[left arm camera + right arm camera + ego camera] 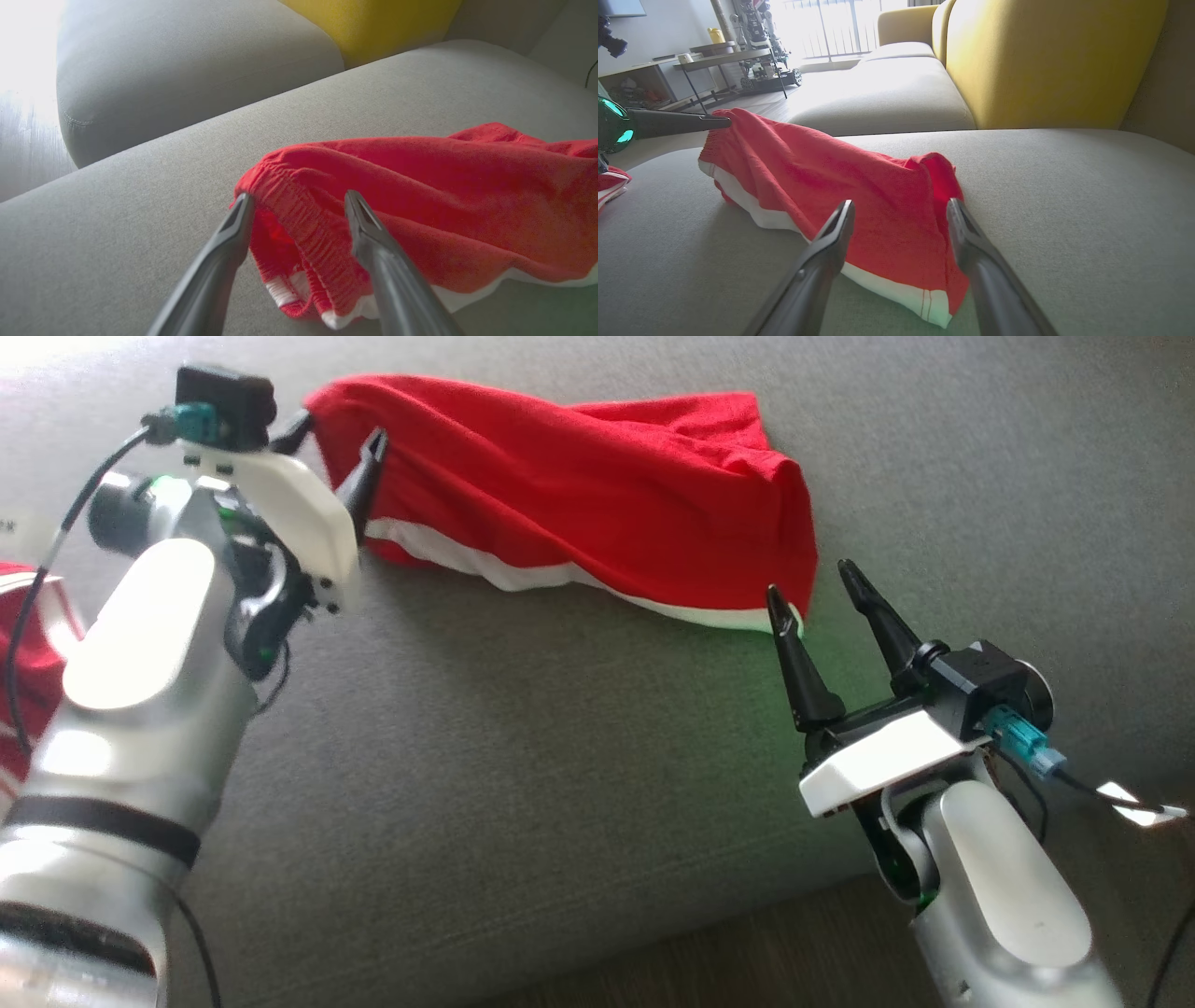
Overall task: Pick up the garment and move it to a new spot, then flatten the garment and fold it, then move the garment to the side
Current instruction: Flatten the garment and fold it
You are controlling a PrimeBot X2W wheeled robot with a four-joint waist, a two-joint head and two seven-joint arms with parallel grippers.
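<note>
The red garment lies in a long rumpled heap across the grey sofa cushion, white-trimmed hem toward the robot. Its folds hide its full outline, so the shape of its far side cannot be made out. The left gripper sits at the garment's left end with its fingers spread. In the left wrist view it straddles the gathered elastic waistband without pinching anything, though whether a fingertip brushes the cloth is hard to tell. The right gripper is near the opposite end, also spread wide. From the head one finger overlaps the white hem corner, but contact cannot be judged. In its own wrist view the gripper frames the red cloth and grips nothing. A second red-and-white cloth is cut off by the left edge of the head view, its form unreadable. Glare washes out the upper left of the left wrist view — pale floor and a grey cushion show there. A yellow backrest rises behind the cushion.
</note>
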